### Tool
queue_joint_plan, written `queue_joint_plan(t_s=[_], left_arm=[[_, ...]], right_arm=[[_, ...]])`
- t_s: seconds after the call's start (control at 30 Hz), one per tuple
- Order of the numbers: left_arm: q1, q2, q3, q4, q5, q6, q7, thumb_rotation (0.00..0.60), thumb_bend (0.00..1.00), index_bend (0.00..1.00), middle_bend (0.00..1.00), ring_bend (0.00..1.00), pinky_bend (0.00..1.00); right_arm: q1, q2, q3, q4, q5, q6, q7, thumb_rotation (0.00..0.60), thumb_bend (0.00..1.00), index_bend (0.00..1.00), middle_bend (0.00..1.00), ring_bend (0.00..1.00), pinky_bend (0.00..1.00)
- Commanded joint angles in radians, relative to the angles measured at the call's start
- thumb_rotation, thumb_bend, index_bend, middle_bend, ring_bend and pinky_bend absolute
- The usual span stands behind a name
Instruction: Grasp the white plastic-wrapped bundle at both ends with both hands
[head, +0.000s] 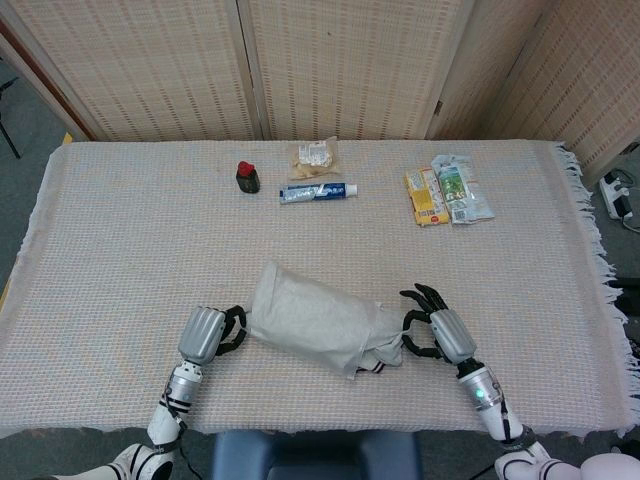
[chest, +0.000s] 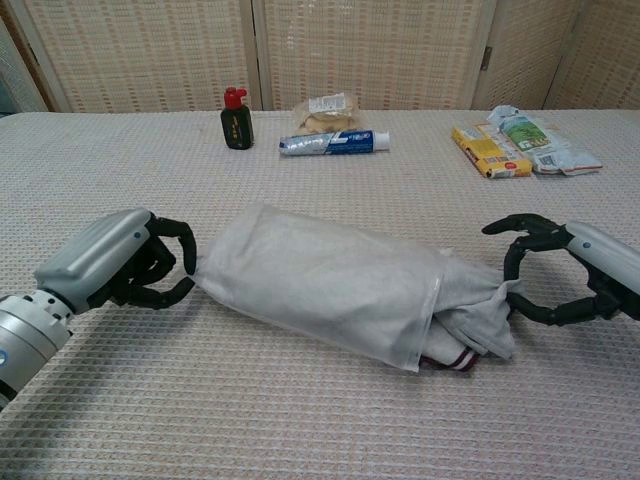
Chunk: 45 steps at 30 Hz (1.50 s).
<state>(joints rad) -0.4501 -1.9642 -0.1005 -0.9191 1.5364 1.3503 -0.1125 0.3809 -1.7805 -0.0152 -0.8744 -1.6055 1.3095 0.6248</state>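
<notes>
White plastic-wrapped bundle (chest: 330, 290) lies askew on table; left hand (chest: 125, 262) pinches its end (film only), right hand (chest: 560, 280) grips opposite end.

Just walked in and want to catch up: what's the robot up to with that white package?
The robot is working on a white plastic-wrapped bundle lying on the cloth-covered table, one hand at each end. Its left hand has fingers curled at the bundle's left end and seems to pinch the wrap there. Its right hand curves around the other end, where some cloth pokes out of the wrapper, though a firm hold is hard to confirm. A small bottle, toothpaste tube and snack packets sit untouched at the far side.
</notes>
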Motion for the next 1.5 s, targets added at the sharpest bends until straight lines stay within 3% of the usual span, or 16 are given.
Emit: queue_joint_plan(t_s=[0.03,0.4,0.73,0.77,0.83,0.87,0.93,1.0,1.07,1.17,1.3,1.5], left_arm=[[0.000,0.009,-0.003,0.025,-0.005,0.003,0.002,0.600,0.45,0.69,1.00,1.00,1.00],[0.022,0.071,-0.027,0.115,-0.044,0.020,0.027,0.600,0.45,0.69,1.00,1.00,1.00],[0.079,0.157,-0.033,0.090,-0.088,0.040,0.022,0.600,0.45,0.68,1.00,1.00,1.00],[0.084,0.165,-0.028,0.072,-0.090,0.030,0.023,0.600,0.43,0.67,1.00,1.00,1.00],[0.090,0.191,-0.013,0.003,-0.104,-0.017,0.030,0.600,0.38,0.56,1.00,1.00,1.00],[0.089,0.207,-0.008,-0.040,-0.112,-0.043,0.035,0.600,0.35,0.51,1.00,1.00,1.00],[0.083,0.245,-0.004,-0.138,-0.133,-0.097,0.053,0.584,0.27,0.33,0.96,0.92,0.98],[0.072,0.298,-0.013,-0.261,-0.167,-0.156,0.077,0.537,0.23,0.23,0.78,0.72,0.85],[0.060,0.360,-0.029,-0.373,-0.218,-0.216,0.114,0.472,0.22,0.19,0.52,0.45,0.57],[0.042,0.473,-0.051,-0.522,-0.317,-0.309,0.189,0.415,0.20,0.18,0.32,0.22,0.32],[0.023,0.635,-0.076,-0.686,-0.433,-0.401,0.227,0.404,0.17,0.18,0.22,0.11,0.20],[0.106,0.723,-0.052,-0.742,-0.348,-0.144,0.373,0.398,0.18,0.18,0.18,0.07,0.14]], right_arm=[[-0.017,0.060,-0.004,-0.052,0.007,0.010,-0.024,0.600,0.50,0.90,0.15,0.00,0.00],[-0.082,0.242,-0.022,-0.140,0.039,0.030,-0.088,0.600,0.50,0.90,0.15,0.00,0.00],[-0.124,0.345,0.035,-0.105,0.135,0.009,-0.066,0.600,0.50,0.90,0.15,0.00,0.00],[-0.123,0.354,0.036,-0.110,0.138,-0.001,-0.062,0.600,0.50,0.89,0.15,0.00,0.00],[-0.120,0.378,0.031,-0.131,0.136,-0.024,-0.053,0.600,0.48,0.74,0.12,0.00,0.00],[-0.118,0.390,0.028,-0.142,0.137,-0.040,-0.059,0.600,0.45,0.57,0.08,0.00,0.00],[-0.111,0.419,0.023,-0.173,0.139,-0.070,-0.087,0.600,0.36,0.18,0.01,0.00,0.00],[-0.104,0.467,0.019,-0.222,0.146,-0.102,-0.149,0.600,0.28,0.00,0.00,0.00,0.00],[-0.100,0.545,0.012,-0.308,0.163,-0.140,-0.237,0.600,0.22,0.00,0.00,0.00,0.00],[-0.107,0.681,0.021,-0.483,0.219,-0.165,-0.367,0.600,0.14,0.00,0.00,0.00,0.00],[-0.142,0.834,0.046,-0.695,0.314,-0.113,-0.555,0.600,0.12,0.00,0.00,0.00,0.00],[-0.228,0.896,0.063,-0.895,0.385,0.095,-0.849,0.600,0.12,0.00,0.00,0.00,0.00]])
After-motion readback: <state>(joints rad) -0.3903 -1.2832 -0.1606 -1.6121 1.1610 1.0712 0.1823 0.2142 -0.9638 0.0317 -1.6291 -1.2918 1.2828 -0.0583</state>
